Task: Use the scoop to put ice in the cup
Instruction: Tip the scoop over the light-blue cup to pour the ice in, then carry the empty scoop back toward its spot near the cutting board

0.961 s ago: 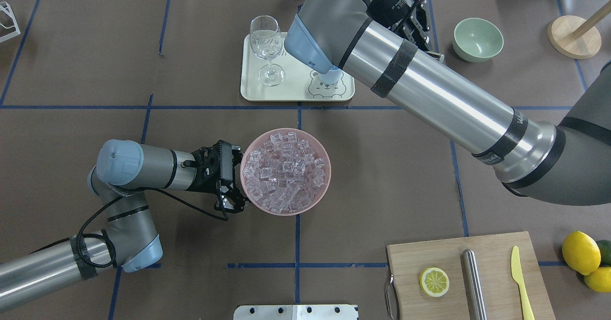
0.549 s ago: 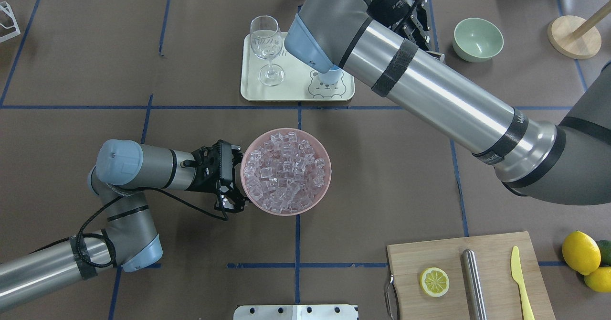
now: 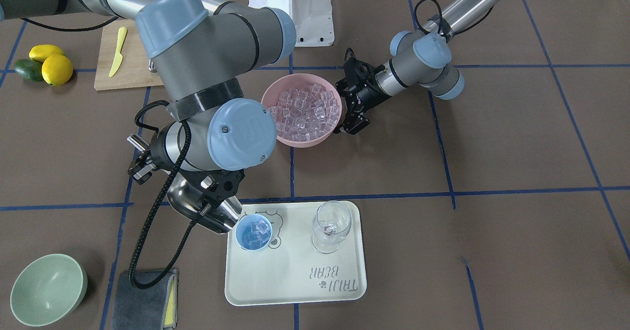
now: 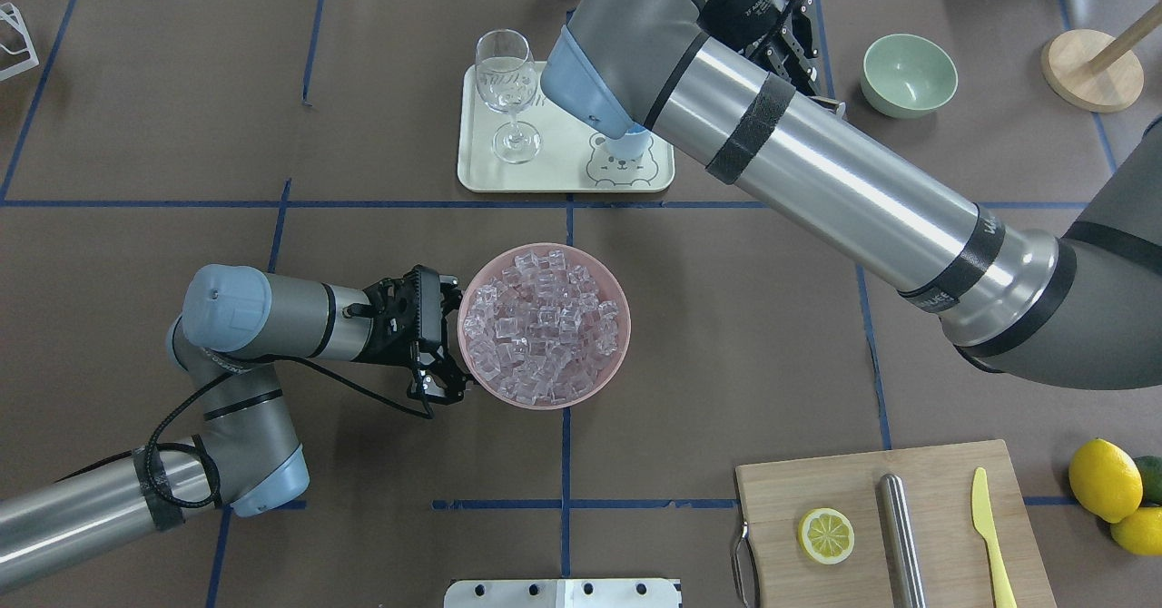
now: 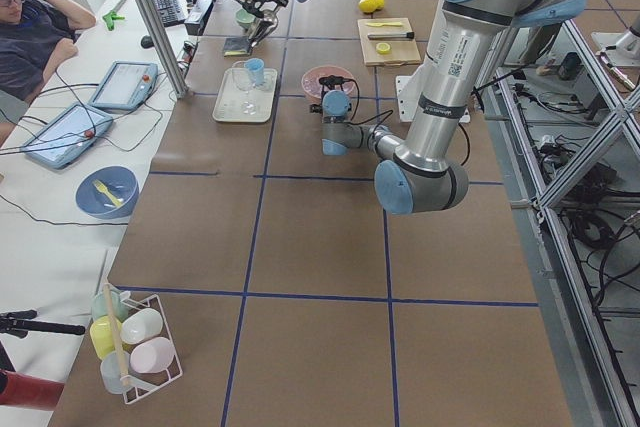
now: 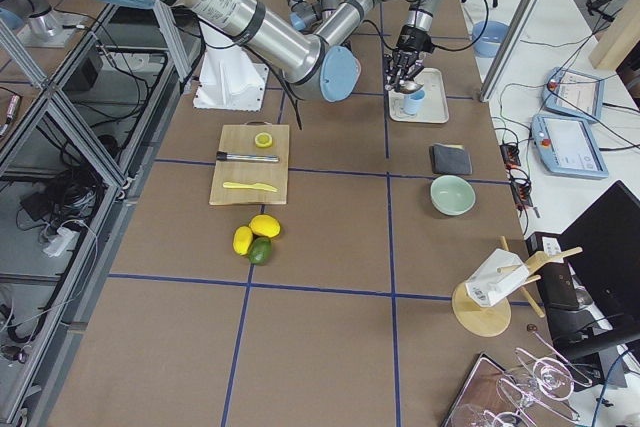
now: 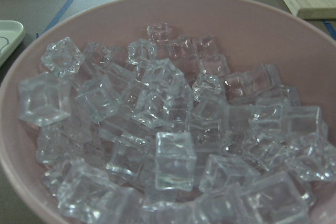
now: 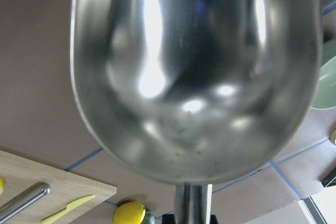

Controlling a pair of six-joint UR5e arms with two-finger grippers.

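My right gripper point(image 3: 216, 194) is shut on the handle of the shiny steel scoop point(image 3: 199, 207). The scoop is tilted, its mouth at the rim of the light-blue cup point(image 3: 253, 232), which stands on the cream tray point(image 3: 295, 280). A few clear ice cubes point(image 3: 256, 229) lie in the cup. The right wrist view shows the scoop point(image 8: 194, 66) with an empty trough. The pink bowl point(image 4: 617, 354) is heaped with ice point(image 4: 543, 327). My left gripper point(image 4: 453, 336) is open, its fingers spread against the bowl's outer wall. Overhead, my right arm hides most of the cup point(image 4: 637, 143).
A stemmed wine glass point(image 3: 332, 226) stands on the tray beside the cup. A pale green bowl point(image 3: 47, 288) and a grey cloth point(image 3: 145, 298) lie nearby. The cutting board point(image 4: 940, 490) holds a lemon slice, a steel tube and a yellow knife. Lemons point(image 4: 1103, 479) lie beside it.
The right arm has stayed still above the tray. The left arm and the pink bowl have not moved.
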